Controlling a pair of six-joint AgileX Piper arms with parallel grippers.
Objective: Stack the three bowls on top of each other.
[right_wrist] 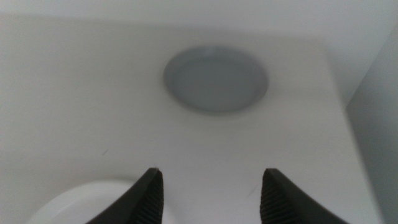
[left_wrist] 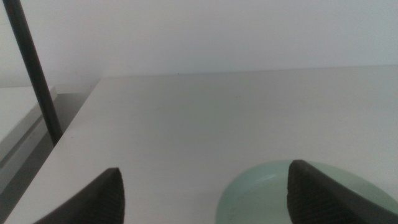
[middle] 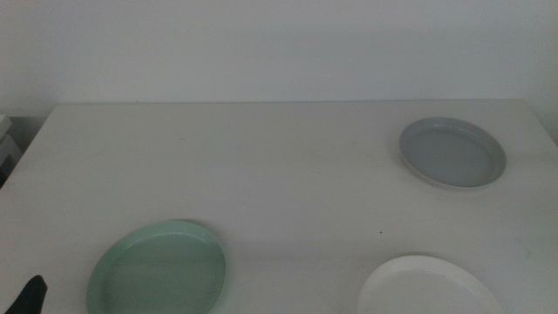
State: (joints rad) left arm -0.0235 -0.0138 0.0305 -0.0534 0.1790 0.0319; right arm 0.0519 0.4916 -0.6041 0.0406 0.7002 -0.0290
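Three bowls lie apart on the white table. The mint green bowl (middle: 159,269) sits near the front left, the white bowl (middle: 427,286) at the front right, and the pale grey bowl (middle: 452,153) farther back on the right. My left gripper (left_wrist: 205,190) is open and empty, low over the table beside the green bowl (left_wrist: 273,199); only a dark tip (middle: 30,295) shows in the middle view. My right gripper (right_wrist: 211,193) is open and empty above the white bowl's (right_wrist: 81,205) edge, with the grey bowl (right_wrist: 216,79) ahead of it.
The table's left edge (middle: 26,166) drops to a lower shelf, where a dark upright pole (left_wrist: 34,68) stands. The table's right edge (right_wrist: 339,106) runs close past the grey bowl. A white wall backs the table.
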